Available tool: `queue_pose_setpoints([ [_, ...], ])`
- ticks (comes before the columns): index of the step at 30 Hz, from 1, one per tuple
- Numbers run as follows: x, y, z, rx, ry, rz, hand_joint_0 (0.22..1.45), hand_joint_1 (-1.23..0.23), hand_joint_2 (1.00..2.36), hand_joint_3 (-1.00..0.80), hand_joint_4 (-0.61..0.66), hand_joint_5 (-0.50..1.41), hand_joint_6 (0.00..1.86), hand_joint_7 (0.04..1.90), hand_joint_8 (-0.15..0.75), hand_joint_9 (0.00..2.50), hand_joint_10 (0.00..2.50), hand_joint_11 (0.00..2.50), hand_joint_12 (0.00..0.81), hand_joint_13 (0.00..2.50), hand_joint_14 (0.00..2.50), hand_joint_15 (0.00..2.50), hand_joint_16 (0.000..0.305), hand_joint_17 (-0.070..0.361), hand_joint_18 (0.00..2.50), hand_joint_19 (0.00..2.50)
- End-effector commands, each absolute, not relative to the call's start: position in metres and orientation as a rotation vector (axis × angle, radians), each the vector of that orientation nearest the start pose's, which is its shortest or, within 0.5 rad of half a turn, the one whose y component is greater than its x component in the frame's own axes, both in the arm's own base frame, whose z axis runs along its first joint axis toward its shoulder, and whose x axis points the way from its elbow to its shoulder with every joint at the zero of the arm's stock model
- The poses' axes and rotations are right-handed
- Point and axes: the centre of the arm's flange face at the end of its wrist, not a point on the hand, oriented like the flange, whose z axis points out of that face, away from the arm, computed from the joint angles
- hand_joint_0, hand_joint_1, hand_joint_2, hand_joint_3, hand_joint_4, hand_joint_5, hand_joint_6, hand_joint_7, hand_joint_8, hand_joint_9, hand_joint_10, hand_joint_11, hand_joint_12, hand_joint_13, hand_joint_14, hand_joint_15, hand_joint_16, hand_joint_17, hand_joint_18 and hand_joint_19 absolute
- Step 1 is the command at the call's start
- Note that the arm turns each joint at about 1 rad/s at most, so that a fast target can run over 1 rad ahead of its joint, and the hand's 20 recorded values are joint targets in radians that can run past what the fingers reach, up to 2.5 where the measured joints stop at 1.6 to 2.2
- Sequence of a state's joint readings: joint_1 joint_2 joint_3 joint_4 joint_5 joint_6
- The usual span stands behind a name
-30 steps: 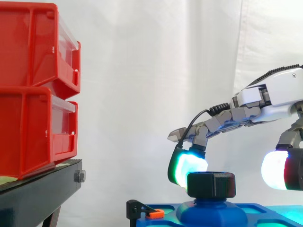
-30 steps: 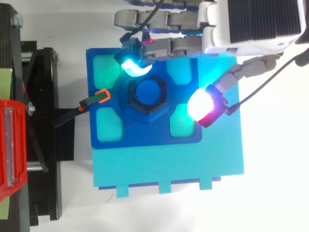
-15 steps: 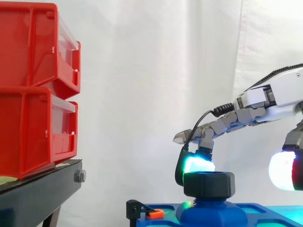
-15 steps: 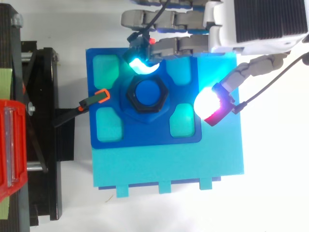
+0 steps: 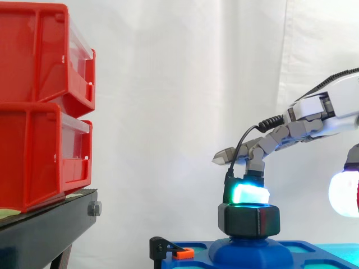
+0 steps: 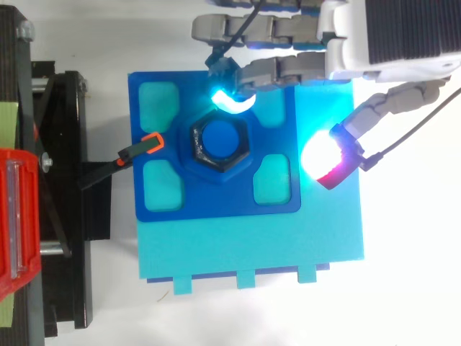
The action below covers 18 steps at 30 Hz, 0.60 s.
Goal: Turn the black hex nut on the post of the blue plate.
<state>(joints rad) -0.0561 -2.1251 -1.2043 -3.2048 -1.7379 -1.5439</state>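
The black hex nut [image 5: 248,219] [image 6: 196,141] sits on the blue post [image 6: 220,140] at the middle of the blue plate [image 6: 216,199]. My hand [image 6: 403,36] [image 5: 325,109] reaches in from the right, above the plate's far side. One finger bends down, and its cyan pad [image 6: 232,101] [image 5: 250,194] rests just behind and above the nut's top edge. The thumb's white and red pad [image 6: 324,154] [image 5: 344,194] hangs well to the right of the nut, apart from it. The hand is open and nothing is pinched in it.
Two red bins [image 5: 45,112] are stacked on a black stand [image 5: 50,224] at the left. A black clamp with an orange tip [image 6: 148,144] points at the plate's left side. The blue plate lies on a larger cyan plate [image 6: 245,245].
The hand has drawn back to the right and risen. Its cyan pad went from the nut's far left flank to above its far edge, the thumb moved further right, and the nut turned a little.
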Motion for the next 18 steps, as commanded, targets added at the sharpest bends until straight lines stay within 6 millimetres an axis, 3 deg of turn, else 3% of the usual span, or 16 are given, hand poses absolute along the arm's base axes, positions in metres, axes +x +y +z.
queue_pose_setpoints([
  [1, 0.671, -0.154, 0.330, -0.045, 1.822, 0.131, 0.40, -0.51, 1.00, -0.50, 0.03, -0.30, 0.50, 0.78, 0.126, 0.00, 0.00, 0.00, 0.318, 0.00, 0.00, 0.03, 0.046, 0.103, 0.01, 0.17],
  [18, 0.663, -0.151, 0.344, -0.050, 1.838, 0.127, 0.41, -0.51, 1.00, -0.50, 0.03, -0.30, 0.50, 0.78, 0.121, 0.00, 0.00, 0.00, 0.312, 0.00, 0.00, 0.02, 0.045, 0.100, 0.01, 0.16],
])
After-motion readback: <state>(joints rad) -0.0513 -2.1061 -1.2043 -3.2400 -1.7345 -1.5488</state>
